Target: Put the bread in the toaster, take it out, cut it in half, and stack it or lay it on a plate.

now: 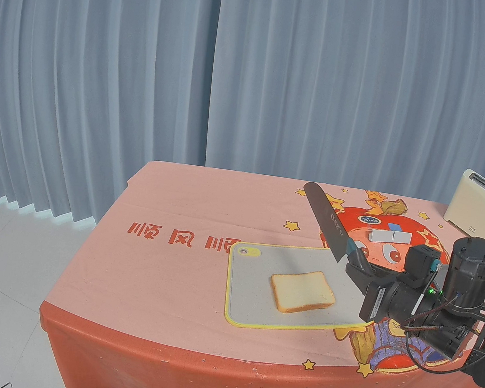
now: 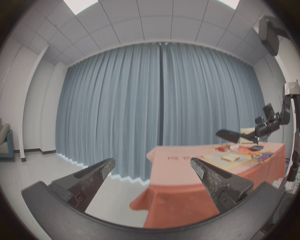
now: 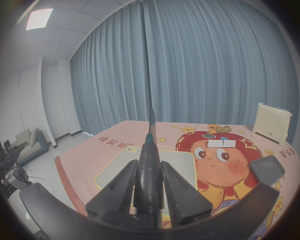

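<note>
Left gripper (image 2: 152, 162): jaws wide apart, holding nothing, low beside near left corner of table (image 1: 172, 277), well clear of work.
Right gripper (image 3: 148, 165): clamped on handle of kitchen knife (image 1: 326, 219); dark blade raised, angled up and away above far right edge of cutting board (image 1: 245, 304).
Bread slice (image 1: 302, 291): single, whole, pale crumb, light golden crust, flat near board centre.
Step judged: halving. Align blade over slice midline, edge down, lower straight, press evenly; unrestrained slice may slide.
Toaster (image 1: 479, 205): cream, far right corner.
</note>
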